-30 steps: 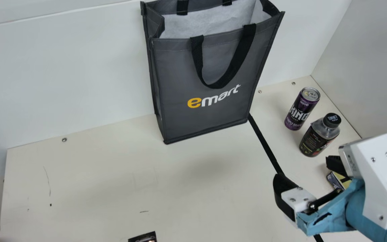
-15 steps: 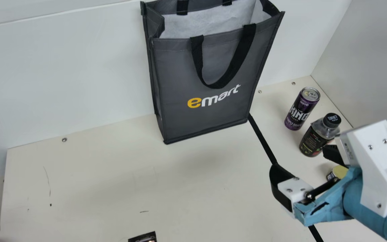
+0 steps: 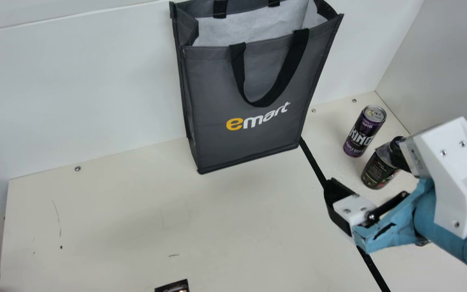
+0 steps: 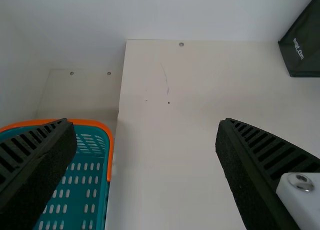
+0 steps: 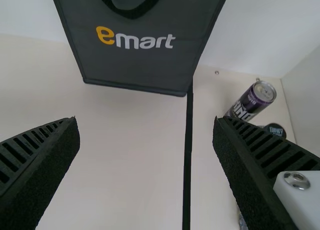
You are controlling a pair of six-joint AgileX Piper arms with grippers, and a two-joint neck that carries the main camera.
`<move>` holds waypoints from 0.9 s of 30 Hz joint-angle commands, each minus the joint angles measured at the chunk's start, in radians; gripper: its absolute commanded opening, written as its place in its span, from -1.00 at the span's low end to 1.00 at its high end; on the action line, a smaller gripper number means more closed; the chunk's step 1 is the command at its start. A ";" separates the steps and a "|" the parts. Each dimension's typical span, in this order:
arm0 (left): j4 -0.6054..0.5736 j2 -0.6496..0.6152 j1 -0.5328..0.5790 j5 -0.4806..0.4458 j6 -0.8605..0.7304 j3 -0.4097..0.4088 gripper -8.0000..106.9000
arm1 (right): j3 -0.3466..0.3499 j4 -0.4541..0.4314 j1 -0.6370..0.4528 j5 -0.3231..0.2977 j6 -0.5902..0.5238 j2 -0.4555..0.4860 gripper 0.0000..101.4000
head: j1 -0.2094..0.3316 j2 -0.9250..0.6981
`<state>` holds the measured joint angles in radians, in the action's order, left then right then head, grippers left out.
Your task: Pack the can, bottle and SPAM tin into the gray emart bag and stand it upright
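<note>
"Both spread wide?"
"Yes, left gripper (image 4: 146,121) and right gripper (image 3: 364,164) alike."
"The can (image 3: 362,132)?"
"Upright beside the bottle (image 3: 377,170), on the table (image 3: 108,211), to the right of the bag (image 3: 213,89)."
"And the bag?"
"Upright by the wall (image 3: 75,97), mouth open."

- Left gripper (image 4: 145,121): fingers spread.
- Teal basket (image 4: 110,155): orange-rimmed, perforated, beside table (image 4: 190,140).
- Table: scratch (image 4: 165,77), dark speck (image 4: 168,102), screw (image 4: 181,44).
- Gray emart bag (image 4: 306,47): lower part visible.
</note>
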<state>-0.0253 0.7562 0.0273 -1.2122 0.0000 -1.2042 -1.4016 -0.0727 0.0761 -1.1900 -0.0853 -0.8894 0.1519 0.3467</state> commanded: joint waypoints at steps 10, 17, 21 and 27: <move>0.000 0.000 0.000 0.000 0.000 0.000 0.71 | -0.088 -0.007 0.000 0.004 -0.078 -0.069 0.87 | 0.023 0.002; 0.000 0.000 0.000 0.000 0.000 0.000 0.71 | -0.155 0.029 -0.015 0.001 -0.155 -0.123 0.87 | 0.023 0.002; 0.000 0.000 0.000 0.000 0.000 0.000 0.71 | -0.203 0.067 -0.032 -0.007 -0.204 -0.158 0.87 | 0.023 0.002; 0.000 0.000 0.000 0.000 0.000 0.000 0.71 | -0.283 0.139 -0.081 -0.025 -0.277 -0.215 0.87 | 0.023 0.002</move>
<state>-0.0253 0.7562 0.0273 -1.2122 0.0000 -1.2042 -1.6651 0.0500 0.0054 -1.2099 -0.3452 -1.0945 0.1519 0.3482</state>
